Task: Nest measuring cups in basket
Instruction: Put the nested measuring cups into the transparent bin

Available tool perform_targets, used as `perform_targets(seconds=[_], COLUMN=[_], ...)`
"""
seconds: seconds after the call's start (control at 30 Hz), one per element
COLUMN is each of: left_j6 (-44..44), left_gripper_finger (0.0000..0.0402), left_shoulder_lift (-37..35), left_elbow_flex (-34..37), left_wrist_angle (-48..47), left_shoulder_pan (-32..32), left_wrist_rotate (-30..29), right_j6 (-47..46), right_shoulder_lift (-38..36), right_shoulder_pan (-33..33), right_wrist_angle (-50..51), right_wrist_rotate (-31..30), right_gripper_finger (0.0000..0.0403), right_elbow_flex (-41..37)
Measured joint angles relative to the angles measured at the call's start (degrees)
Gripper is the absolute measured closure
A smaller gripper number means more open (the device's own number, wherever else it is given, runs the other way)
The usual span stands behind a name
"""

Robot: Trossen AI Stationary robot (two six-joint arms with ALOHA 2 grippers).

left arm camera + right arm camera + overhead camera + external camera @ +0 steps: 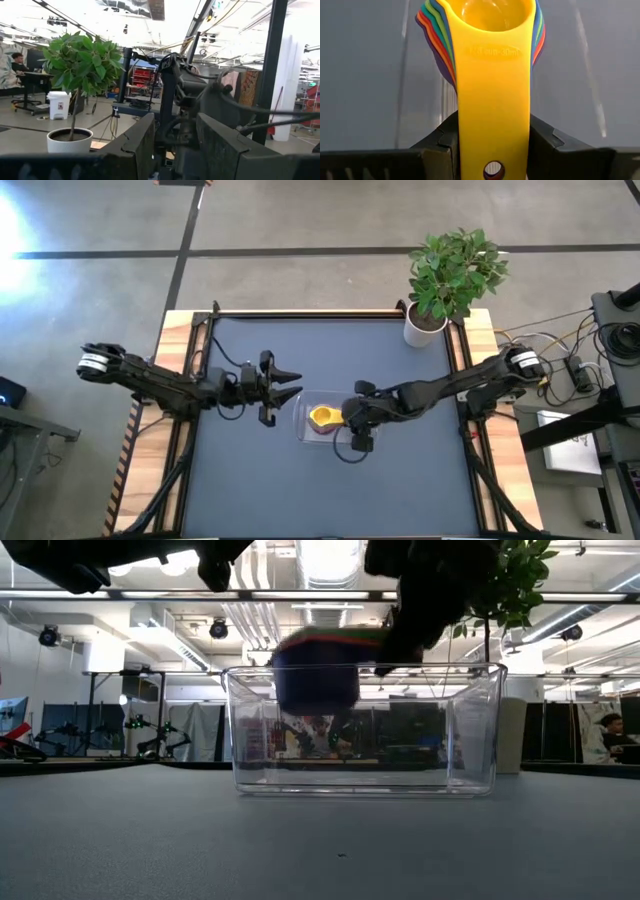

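Note:
The measuring cups (490, 20) are nested in one stack, yellow on top, with red, orange, green, blue and purple rims showing around it. My right gripper (347, 418) is shut on the stack and holds it over the clear basket (308, 430) at the table's middle. In the low view the measuring cups (315, 675) reach partly below the rim of the basket (470, 730) and stay clear of its floor. My left gripper (290, 385) hovers open just left of the basket, with its fingers pointing at it. My right gripper pinches the stacked handles (492, 115), yellow one on top, between its two fingers (445, 147), which lie along the handles' two long edges. It comes tilted well down from the table's right side. The bowls stick out beyond the fingertips, lifted clear, with their open side up.
A white pot with a green plant (425, 328) stands at the table's far right corner. The dark mat (250, 480) lies bare near and left of the basket. Black frame rails (190, 360) run along the table's left and right sides.

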State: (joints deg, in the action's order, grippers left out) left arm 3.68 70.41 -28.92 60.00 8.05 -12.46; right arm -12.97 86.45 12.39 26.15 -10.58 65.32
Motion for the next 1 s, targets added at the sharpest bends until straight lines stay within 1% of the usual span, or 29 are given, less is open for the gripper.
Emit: perform_targets(seconds=[0.13,0.2,0.27,0.37,0.57,0.8,0.87,1.0], left_j6=[0.0,0.0,-0.2,-0.2,-0.2,-0.2,-0.2,-0.2], left_gripper_finger=[0.0271,0.0271,0.0271,0.0271,0.0271,0.0271,0.0271,0.0271], left_shoulder_lift=[0.0,0.0,0.0,0.0,0.0,0.1,0.1,0.1], left_elbow_flex=[0.1,0.1,0.0,0.0,-0.3,-0.3,-0.3,-0.3], left_wrist_angle=[0.0,-0.1,-0.1,-0.1,-0.5,-1.1,-1.0,-1.0], left_shoulder_pan=[0.0,0.0,0.0,0.0,0.0,-0.1,-0.1,-0.1], left_wrist_rotate=[0.0,0.0,0.0,0.0,0.0,0.0,0.0,0.0], right_j6=[1.3,1.5,1.6,1.6,1.2,1.1,0.6,-0.4], right_shoulder_lift=[1.2,1.5,1.5,1.7,2.8,4.2,4.2,3.2], right_shoulder_pan=[-0.6,-0.9,-1.4,-2.1,-3.4,-3.5,-3.5,-3.5], right_wrist_angle=[-0.6,-3.5,-6.8,-11.3,-13.3,-14.8,-14.9,-14.8], right_wrist_rotate=[0.5,1.2,3.7,5.1,4.8,4.4,4.4,4.2], right_gripper_finger=[0.0272,0.0272,0.0272,0.0272,0.0272,0.0272,0.0251,0.0175], right_elbow_flex=[-1.2,-2.7,-4.5,-7.1,-10.0,-10.5,-10.5,-10.6])
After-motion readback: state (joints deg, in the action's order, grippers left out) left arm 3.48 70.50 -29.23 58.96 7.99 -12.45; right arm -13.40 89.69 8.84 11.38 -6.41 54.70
